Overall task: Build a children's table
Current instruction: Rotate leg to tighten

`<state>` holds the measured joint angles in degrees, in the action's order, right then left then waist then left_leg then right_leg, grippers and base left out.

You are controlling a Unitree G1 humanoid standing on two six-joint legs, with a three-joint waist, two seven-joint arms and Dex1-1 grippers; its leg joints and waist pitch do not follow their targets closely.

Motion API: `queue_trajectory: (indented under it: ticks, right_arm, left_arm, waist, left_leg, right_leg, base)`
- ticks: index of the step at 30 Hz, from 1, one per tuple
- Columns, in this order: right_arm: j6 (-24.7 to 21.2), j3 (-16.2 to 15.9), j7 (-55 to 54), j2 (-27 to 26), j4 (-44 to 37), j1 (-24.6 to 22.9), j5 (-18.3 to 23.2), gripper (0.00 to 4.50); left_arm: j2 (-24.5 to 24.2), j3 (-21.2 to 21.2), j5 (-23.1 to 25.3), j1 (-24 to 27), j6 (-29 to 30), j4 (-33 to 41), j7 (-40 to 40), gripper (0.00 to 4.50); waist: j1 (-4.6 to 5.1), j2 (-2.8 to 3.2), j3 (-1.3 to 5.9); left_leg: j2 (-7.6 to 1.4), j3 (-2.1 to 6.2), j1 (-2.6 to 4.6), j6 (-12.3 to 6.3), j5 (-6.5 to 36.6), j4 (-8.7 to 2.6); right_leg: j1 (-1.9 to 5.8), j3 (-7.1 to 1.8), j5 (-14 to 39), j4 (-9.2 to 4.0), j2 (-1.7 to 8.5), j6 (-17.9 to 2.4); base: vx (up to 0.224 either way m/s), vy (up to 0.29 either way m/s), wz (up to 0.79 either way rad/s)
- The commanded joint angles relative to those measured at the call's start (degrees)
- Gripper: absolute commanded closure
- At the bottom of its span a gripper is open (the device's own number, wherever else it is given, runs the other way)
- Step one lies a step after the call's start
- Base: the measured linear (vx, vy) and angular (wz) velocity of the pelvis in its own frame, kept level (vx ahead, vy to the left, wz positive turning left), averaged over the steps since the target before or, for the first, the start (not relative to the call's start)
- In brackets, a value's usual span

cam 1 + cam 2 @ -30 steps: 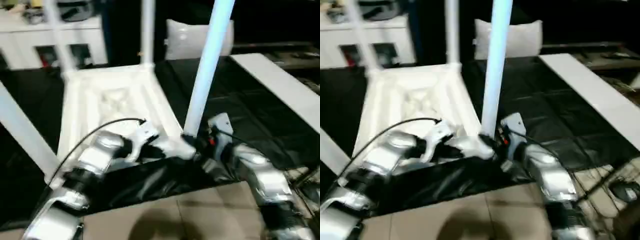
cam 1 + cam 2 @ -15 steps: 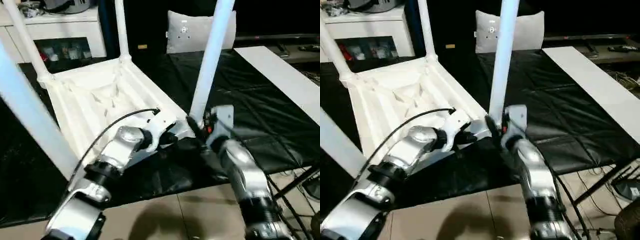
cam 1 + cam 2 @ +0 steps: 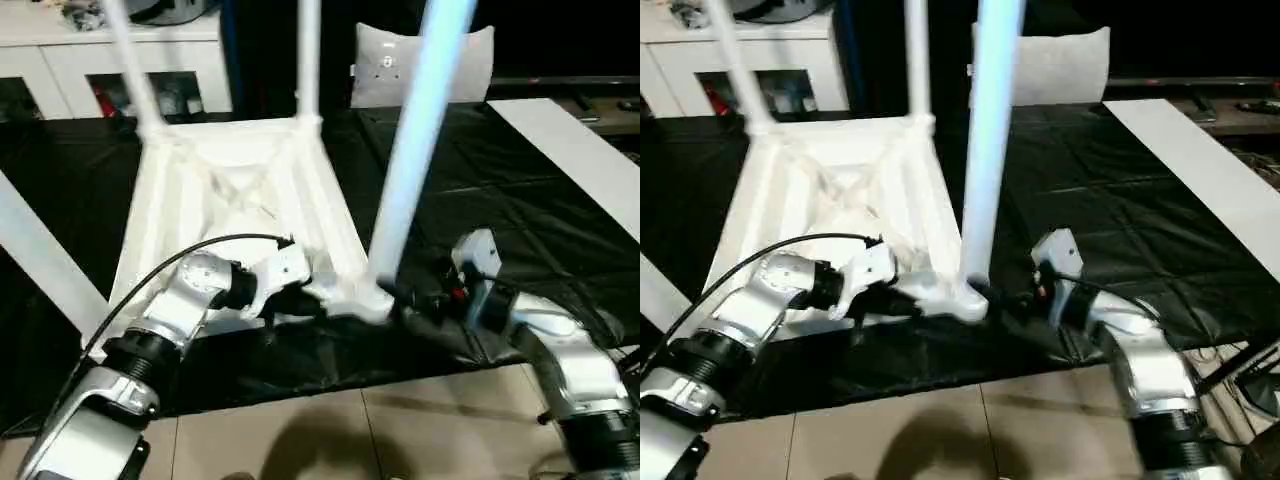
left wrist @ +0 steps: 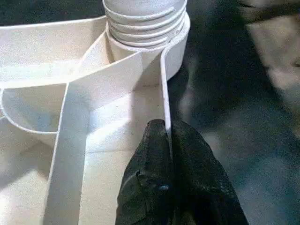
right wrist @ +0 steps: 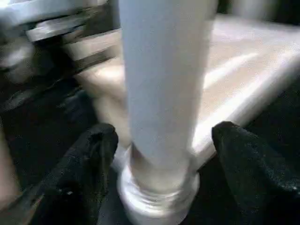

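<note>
You see the children's table [image 3: 235, 200] lying upside down on a black sheet [image 3: 500, 200], with its ribbed underside facing up. Its legs stick up in the air. Two legs rise from the far corners, at about 11 and 12 o'clock in the head view. One big leg [image 3: 415, 150] stands at the near right corner, and another leg [image 3: 40, 260] leans off at 9 o'clock. Your left claw [image 4: 166, 140] is clenched on the thin white edge [image 4: 164, 93] of the table top, just beside the near right corner socket [image 4: 145, 33]. You can see the threaded rings of the leg sitting in that socket. Your right claw [image 5: 161, 154] is released, with its black fingers [image 5: 86, 164] spread wide on both sides of the big leg, low down near the threaded end. The fingers are close to the leg, but you cannot tell if they touch it. In the head view this claw reaches in from 4 o'clock toward the same corner. A grey-white cushion [image 3: 425, 60] stands at 1 o'clock behind the table. A white cabinet [image 3: 120, 60] is at 11 o'clock. A long white board [image 3: 570, 150] lies at 3 o'clock. Tan floor tiles [image 3: 300, 440] show at 6 o'clock.
</note>
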<state>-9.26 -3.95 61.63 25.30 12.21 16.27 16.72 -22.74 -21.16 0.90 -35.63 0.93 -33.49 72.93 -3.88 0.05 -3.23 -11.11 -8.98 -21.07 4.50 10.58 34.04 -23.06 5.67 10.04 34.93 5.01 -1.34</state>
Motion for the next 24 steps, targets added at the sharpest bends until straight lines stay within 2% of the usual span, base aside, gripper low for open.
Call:
queue_trajectory:
  ticks: [1, 3, 5, 6, 8, 11, 15, 19, 24]
  right_arm:
    - [-0.74, -2.13, 6.12, 1.34, 1.33, 2.26, 0.87, 1.14]
    - [-0.89, -3.22, 8.64, 1.82, 2.60, 3.48, 0.72, 1.25]
    - [-1.27, -4.11, 10.61, 2.13, 3.47, 4.35, 0.59, 1.41]
    - [-1.49, -5.03, 12.35, 2.21, 4.21, 5.08, 0.19, 1.52]
    - [-1.79, -5.96, 13.95, 2.22, 4.82, 5.72, -0.15, 1.76]
    - [-2.36, -7.02, 15.84, 2.40, 5.37, 6.47, 0.33, 2.03]
    - [-3.63, -8.86, 20.07, 3.07, 6.14, 7.68, 1.01, 2.32]
    - [-4.18, -9.27, 21.75, 3.22, 6.41, 8.15, 1.27, 2.44]
    - [-5.59, -9.42, 22.42, 3.10, 5.52, 7.63, 2.07, 2.46]
  left_arm:
    - [-0.23, -3.45, -0.59, -1.41, -4.07, 1.23, 8.22, 4.50]
    - [-0.74, -4.15, -0.48, -1.71, -5.13, 1.06, 10.11, 4.50]
    - [-0.95, -4.72, -0.35, -1.98, -5.96, 0.84, 11.26, 4.50]
    - [-1.05, -5.14, -0.18, -2.19, -6.68, 0.60, 12.03, 4.50]
    - [-1.10, -5.72, 0.21, -2.50, -7.39, 0.31, 12.77, 4.50]
    - [-0.97, -5.90, 0.55, -2.87, -8.27, -0.35, 13.85, 4.50]
    - [-0.64, -5.98, 0.86, -3.81, -9.98, -2.26, 15.04, 4.50]
    - [-0.45, -6.20, 1.03, -4.54, -10.82, -3.57, 15.00, 4.50]
    - [-0.24, -5.26, 1.06, -4.82, -10.71, -4.61, 14.34, 4.50]
  waist:
    - [0.13, -0.32, 4.09]
    - [0.02, -0.29, 4.08]
    - [-0.62, -0.64, 3.99]
    - [-1.06, -0.53, 4.08]
    - [-1.31, -0.77, 4.06]
    - [-1.25, -0.88, 4.10]
    - [-1.44, -0.98, 4.15]
    - [-1.75, -1.08, 4.19]
    - [-2.12, -0.86, 4.22]
  left_leg:
    - [-1.97, -0.19, 0.33, -5.20, 10.66, -3.71]
    - [-2.05, -0.21, 0.30, -5.10, 10.20, -3.71]
    - [-2.23, -0.48, 0.55, -4.88, 10.83, -3.70]
    - [-2.34, -0.50, 0.64, -4.69, 10.36, -3.71]
    - [-2.39, -0.56, 0.67, -4.56, 10.29, -3.76]
    - [-2.34, -0.56, 0.42, -4.05, 10.19, -3.78]
    - [-2.33, -0.68, 0.56, -3.94, 10.27, -3.68]
    - [-2.33, -0.72, 0.55, -3.88, 9.62, -3.66]
    - [-2.37, -0.77, 0.61, -3.64, 9.27, -3.63]
  right_leg:
    - [3.54, -3.14, 12.22, -4.42, 3.46, -12.05]
    - [3.46, -3.07, 11.92, -4.25, 3.46, -12.54]
    - [3.28, -3.11, 13.86, -4.45, 3.54, -12.17]
    - [3.22, -3.15, 13.63, -4.28, 3.62, -12.16]
    - [3.15, -3.12, 13.80, -4.19, 3.63, -12.09]
    - [3.32, -3.12, 13.60, -4.10, 3.69, -11.70]
    - [3.20, -3.17, 14.10, -4.22, 3.79, -11.48]
    - [3.23, -3.16, 13.61, -4.09, 3.74, -11.42]
    - [3.19, -3.13, 13.36, -4.07, 3.67, -11.31]
  base:
    - [0.000, 0.000, 0.00]
    - [0.000, 0.000, 0.00]
    - [0.000, 0.000, 0.00]
    - [0.000, 0.000, 0.00]
    - [0.000, 0.000, 0.00]
    - [0.000, 0.000, 0.00]
    - [0.000, 0.000, 0.00]
    - [0.000, 0.000, 0.00]
    - [0.000, 0.000, 0.00]
